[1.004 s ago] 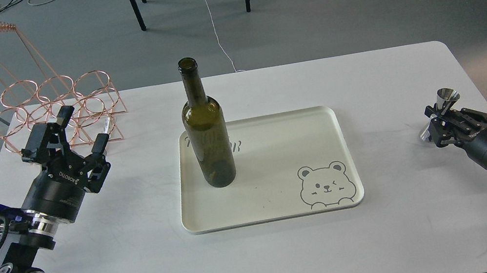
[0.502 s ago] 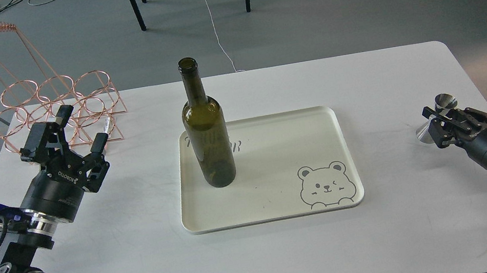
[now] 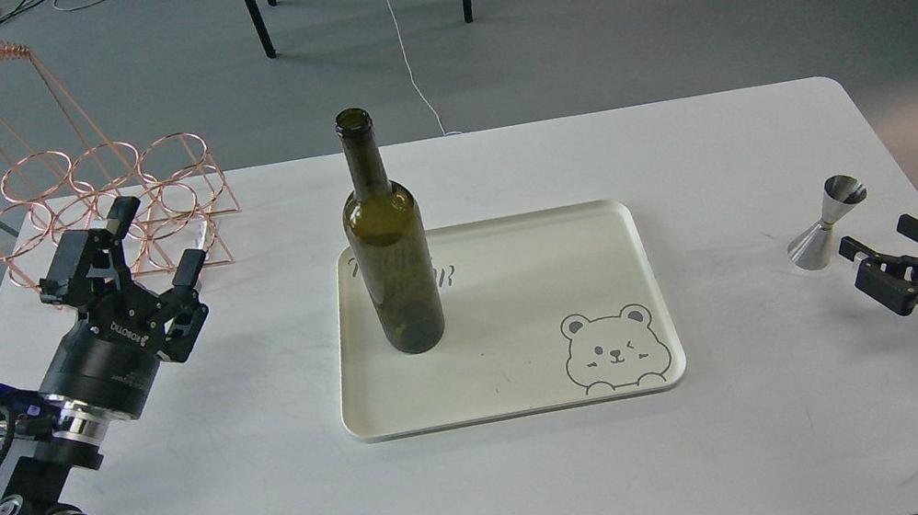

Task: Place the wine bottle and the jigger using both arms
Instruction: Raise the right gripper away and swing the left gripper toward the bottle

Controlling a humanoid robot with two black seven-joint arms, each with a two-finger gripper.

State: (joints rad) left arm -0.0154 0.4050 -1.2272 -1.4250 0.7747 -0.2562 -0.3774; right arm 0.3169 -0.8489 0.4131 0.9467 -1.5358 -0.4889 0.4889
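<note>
The dark olive-green wine bottle (image 3: 391, 250) stands upright on the left part of the cream tray (image 3: 538, 393). The silver jigger (image 3: 826, 224) stands upright on the white table, right of the tray, free of any gripper. My right gripper (image 3: 879, 257) is open and empty, just right of and nearer than the jigger, not touching it. My left gripper (image 3: 153, 239) is open and empty at the table's left, well left of the bottle, in front of the copper rack.
A copper wire bottle rack (image 3: 105, 205) stands at the table's back left corner, right behind my left gripper. The tray has a bear drawing (image 3: 616, 348) at its front right. The white table (image 3: 499, 493) spans the view. Chair legs and cables lie on the floor beyond.
My right gripper has let go of the jigger and drawn back to the right and toward me. The jigger now stands alone on the table. The left arm has barely moved.
</note>
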